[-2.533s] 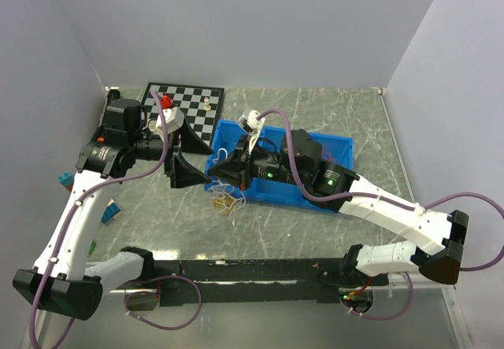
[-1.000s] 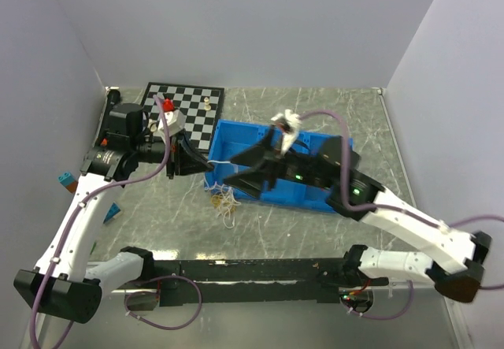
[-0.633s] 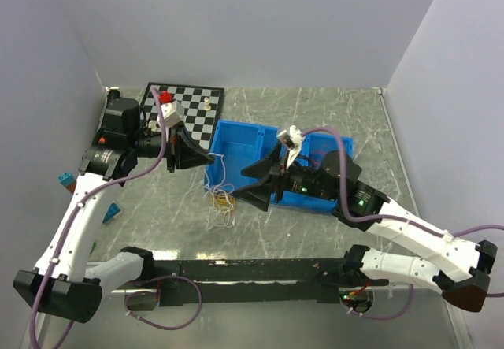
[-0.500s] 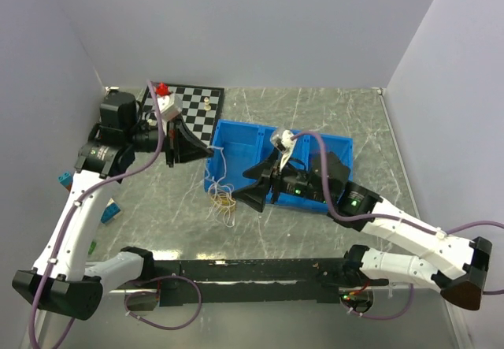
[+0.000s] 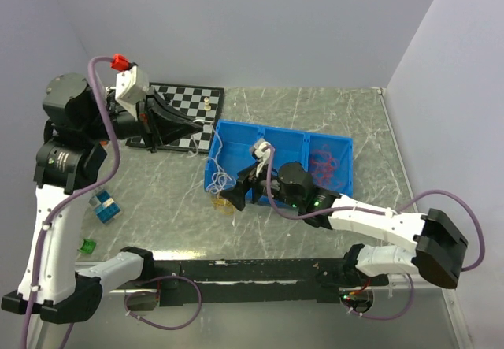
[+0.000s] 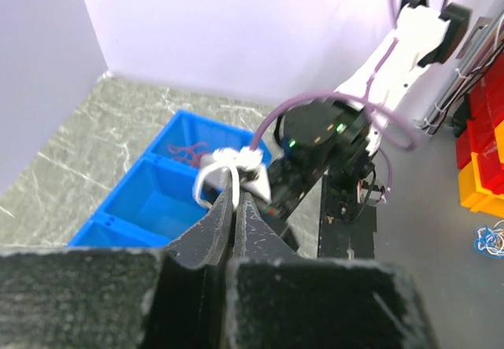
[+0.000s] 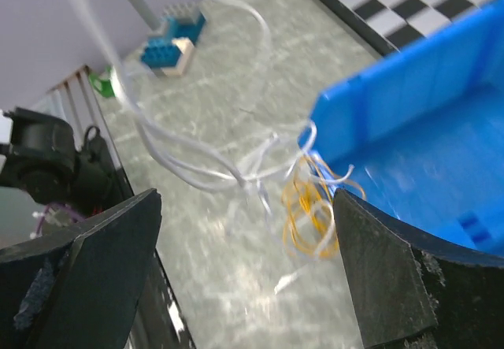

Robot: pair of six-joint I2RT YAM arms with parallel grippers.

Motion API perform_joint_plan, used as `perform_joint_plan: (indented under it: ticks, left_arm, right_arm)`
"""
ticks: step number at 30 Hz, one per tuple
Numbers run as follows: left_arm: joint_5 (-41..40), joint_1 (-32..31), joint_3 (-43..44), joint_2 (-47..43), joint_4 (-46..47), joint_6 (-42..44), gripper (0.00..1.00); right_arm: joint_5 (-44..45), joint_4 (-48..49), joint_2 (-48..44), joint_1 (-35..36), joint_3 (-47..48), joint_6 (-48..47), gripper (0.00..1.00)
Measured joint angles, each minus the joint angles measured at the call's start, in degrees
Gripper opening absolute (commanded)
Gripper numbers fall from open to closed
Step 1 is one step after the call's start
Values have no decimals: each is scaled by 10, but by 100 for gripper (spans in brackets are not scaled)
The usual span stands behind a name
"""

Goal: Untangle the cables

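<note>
At the near-left corner of the blue bin (image 5: 315,135), the white cables (image 5: 218,177) hang tangled in the air above the yellow cables (image 5: 221,203) on the tabletop (image 5: 157,183), the yellow loops just beside the bin's wall. White strands rise leftward to the left tool (image 5: 189,131), which is pinched shut on them above the near edge of the chessboard (image 5: 183,97). The right tool (image 5: 234,197) hangs over the tangle, jaws wide, gripping nothing. Bare tabletop lies to the left of the tangle and nearer than it; only the bin wall hems the yellow cables in. Red cables (image 5: 329,162) sit in the bin's right compartment. A blue block (image 5: 103,207) lies well apart, leftward.
</note>
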Motion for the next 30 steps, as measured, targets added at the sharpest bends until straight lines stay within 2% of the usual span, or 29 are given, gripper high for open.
perform_joint_plan:
  ticks: [2, 6, 8, 14, 17, 19, 21, 25, 30]
  left_arm:
    - [0, 0, 10, -4, 2, -8, 1]
    - [-1, 0, 31, -6, 5, -23, 1]
    - [-6, 0, 41, -5, 6, -26, 1]
    - [-62, 0, 96, -2, 31, -36, 1]
    - [-97, 0, 124, -1, 57, -44, 1]
    - [-124, 0, 147, 1, 76, -51, 1]
    - [-147, 0, 168, 6, 94, -57, 1]
    - [-181, 0, 199, 11, 126, -72, 1]
    - [-217, 0, 233, 23, 155, -83, 1]
  right_arm:
    - [-9, 35, 21, 0, 0, 0, 91]
    - [-25, 71, 59, 2, 12, 6, 69]
    - [-33, 75, 74, 3, 23, 14, 61]
    - [-56, 87, 104, 6, 18, 43, 61]
    - [-59, 96, 109, 18, -8, 57, 69]
    - [-59, 101, 119, 28, -27, 66, 68]
    - [-58, 102, 133, 35, -39, 72, 63]
    - [-56, 104, 169, 42, -49, 84, 44]
    - [-53, 113, 194, 44, -66, 100, 42]
